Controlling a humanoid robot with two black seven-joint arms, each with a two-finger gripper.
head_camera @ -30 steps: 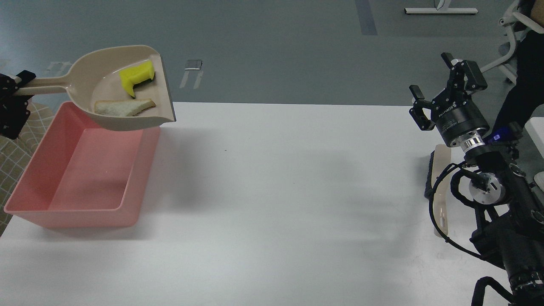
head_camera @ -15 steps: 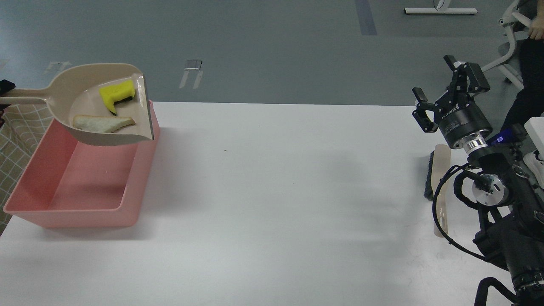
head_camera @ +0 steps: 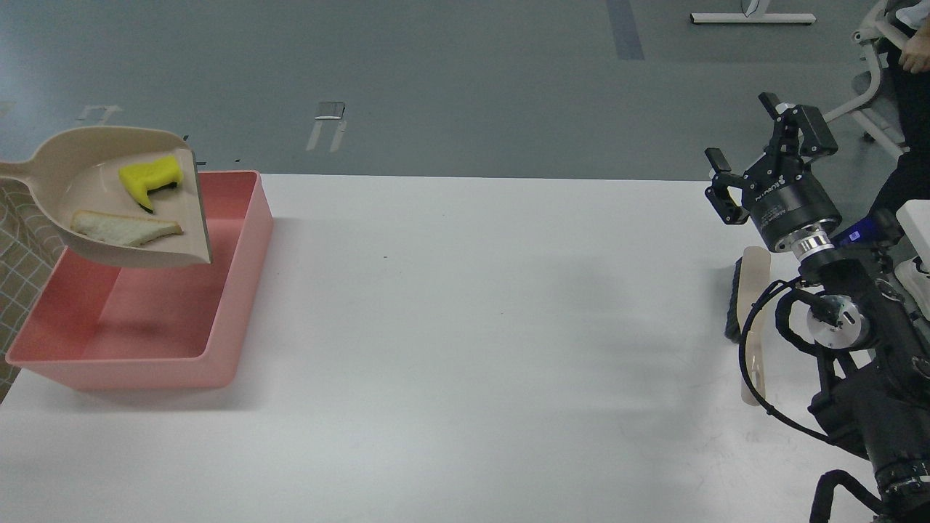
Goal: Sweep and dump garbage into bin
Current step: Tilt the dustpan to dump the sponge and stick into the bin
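Garbage — yellow notched sponge piece [head_camera: 149, 177] and triangular white bread slice [head_camera: 125, 228] — rides our beige plastic dustpan [head_camera: 109, 250], which has shifted left over the pink plastic bin [head_camera: 240, 290] at the table's left edge, ready for tipping. Our left gripper is out of view; our right gripper [head_camera: 759, 161] hangs wide and empty.

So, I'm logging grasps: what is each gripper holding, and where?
Right gripper is open, holding nothing. The dustpan hangs over the bin, its handle running off-frame left; the left gripper is out of view.

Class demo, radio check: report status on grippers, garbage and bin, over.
Left gripper out of view; right gripper open, empty. Sponge piece and bread slice in dustpan, held above pink bin. Nothing dumped yet. No obstruction seen.
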